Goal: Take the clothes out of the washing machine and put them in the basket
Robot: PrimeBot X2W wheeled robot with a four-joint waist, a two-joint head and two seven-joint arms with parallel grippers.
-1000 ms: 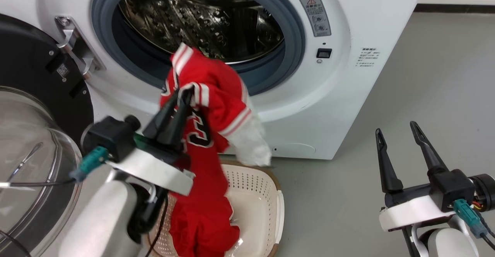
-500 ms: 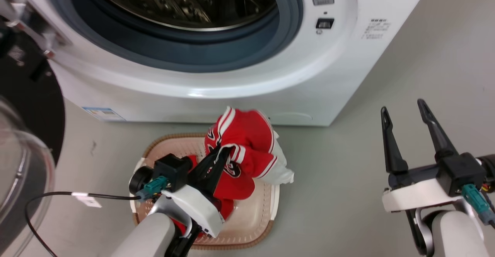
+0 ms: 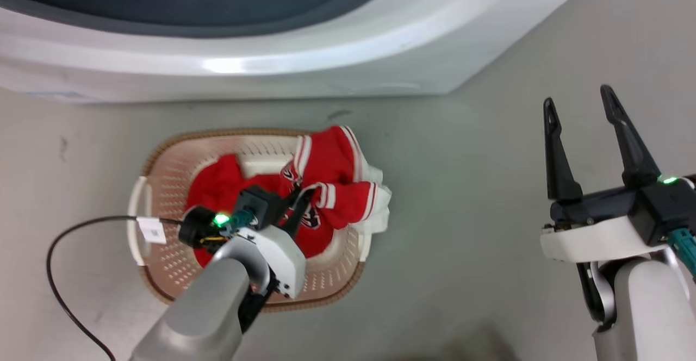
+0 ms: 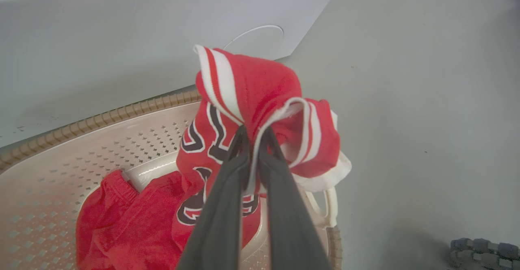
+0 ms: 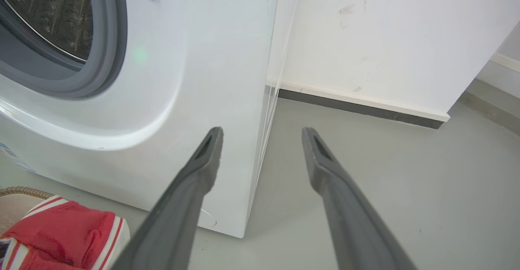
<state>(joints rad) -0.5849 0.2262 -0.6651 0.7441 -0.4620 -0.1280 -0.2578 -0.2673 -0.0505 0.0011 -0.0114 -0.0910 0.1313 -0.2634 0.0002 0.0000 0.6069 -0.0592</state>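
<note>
The cream basket (image 3: pixel 163 170) (image 4: pixel 61 140) with its brown rim stands on the floor just in front of the white washing machine (image 3: pixel 272 51) (image 5: pixel 183 79). A plain red garment (image 3: pixel 212 187) (image 4: pixel 122 221) lies inside it. My left gripper (image 3: pixel 302 198) (image 4: pixel 254 133) is over the basket's right half, shut on the striped red garment (image 3: pixel 331 170) (image 4: pixel 260 87), whose lower part rests in the basket while white fabric (image 3: pixel 380 203) drapes over the right rim. My right gripper (image 3: pixel 579 105) (image 5: pixel 262 133) stands open over bare floor at the right, holding nothing.
A black cable (image 3: pixel 65 241) loops over the floor left of the basket. The grey door ring (image 5: pixel 101 58) and steel drum (image 5: pixel 48 14) show in the right wrist view. A white wall (image 5: pixel 386 38) with dark skirting stands beyond the machine. Grey floor (image 3: pixel 462 241) lies between basket and right arm.
The head camera has tilted down, so the machine's opening slid out the top. My left gripper has lowered the striped garment from in front of the drum down into the basket.
</note>
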